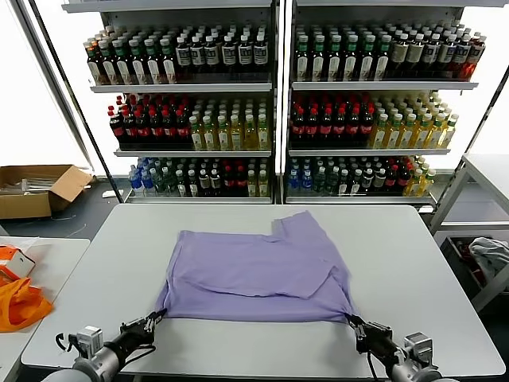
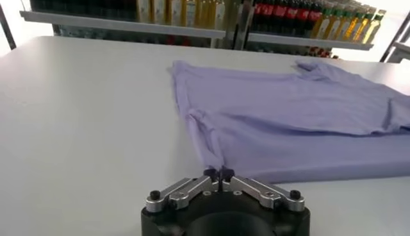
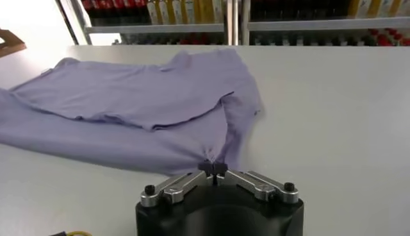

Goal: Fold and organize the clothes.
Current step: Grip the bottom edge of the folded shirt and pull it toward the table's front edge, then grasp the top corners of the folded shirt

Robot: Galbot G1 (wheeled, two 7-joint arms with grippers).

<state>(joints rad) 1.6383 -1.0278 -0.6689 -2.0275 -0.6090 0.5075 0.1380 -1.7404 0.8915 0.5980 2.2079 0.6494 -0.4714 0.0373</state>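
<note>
Two grippers pinch the near corners of one lavender T-shirt (image 1: 254, 274), a soft, matte knit lying plain side up near the middle of the smooth pale-grey table (image 1: 413, 255). Left gripper (image 1: 153, 321) — black fingertips (image 2: 210, 173) pressed together on the shirt's near-left corner, where the cloth gathers into a narrow wrinkled tail. Right gripper (image 1: 355, 322) — clamped likewise on the near-right corner, the fabric puckering at its fingertips (image 3: 205, 167). An upper layer lies folded over the lower one, with an uneven edge showing between them; one short sleeve juts toward the far right. Bright orange fabric (image 1: 20, 302) sits crumpled on a side table at the left. Shelves of bottles (image 1: 270, 103) fill the background.
</note>
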